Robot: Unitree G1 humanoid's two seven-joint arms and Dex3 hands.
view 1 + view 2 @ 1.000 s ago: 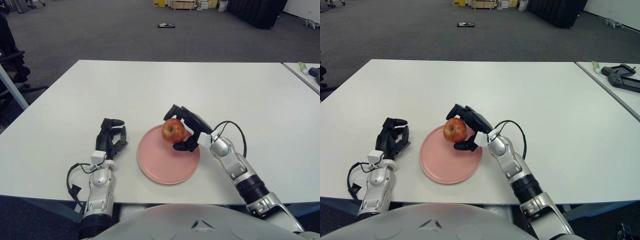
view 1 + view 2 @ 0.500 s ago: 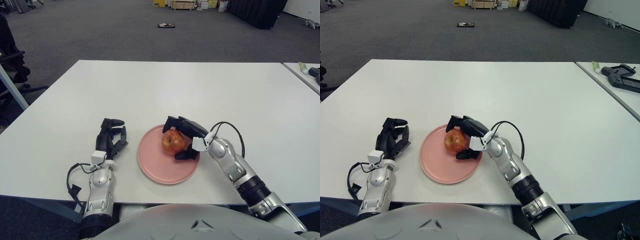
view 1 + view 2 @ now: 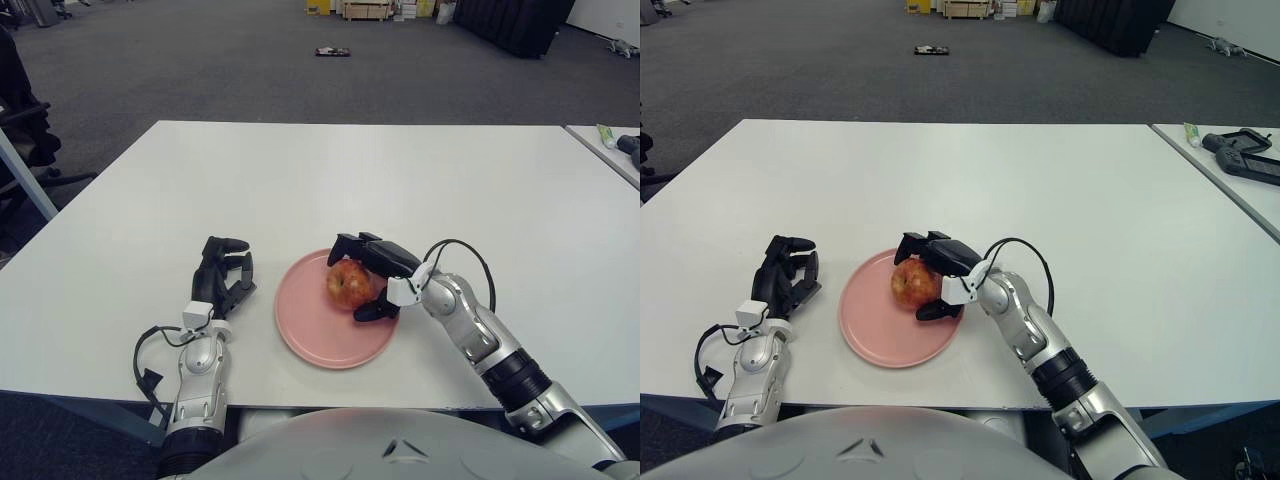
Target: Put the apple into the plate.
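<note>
White bench (image 3: 400,170) carries the plate and apple. Farthest left, the left robot hand (image 3: 222,275) lies parked on the bench surface, its dark fingers curled loosely and gripping nothing, with a black cable looping beside its silver forearm. Just to the right of that robot hand sits the pink plate (image 3: 310,335), flat on the bench near the front edge and apart from the left fingers. On the plate's far right portion is the red-and-yellow apple (image 3: 346,284), which appears to sit on the plate's surface, though the contact underneath is hidden. The right robot hand (image 3: 372,277) is wrapped around the apple from the right and from above: two dark fingers (image 3: 922,243) arch over the top of the fruit, and the thumb reaches in low at the apple's near right side, over the plate's rim. Whether that robot hand clamps the apple firmly or only cradles it cannot be told, but the fingers close narrowly around it. Its silver forearm runs back toward the lower right, a black cable arching above the wrist.
</note>
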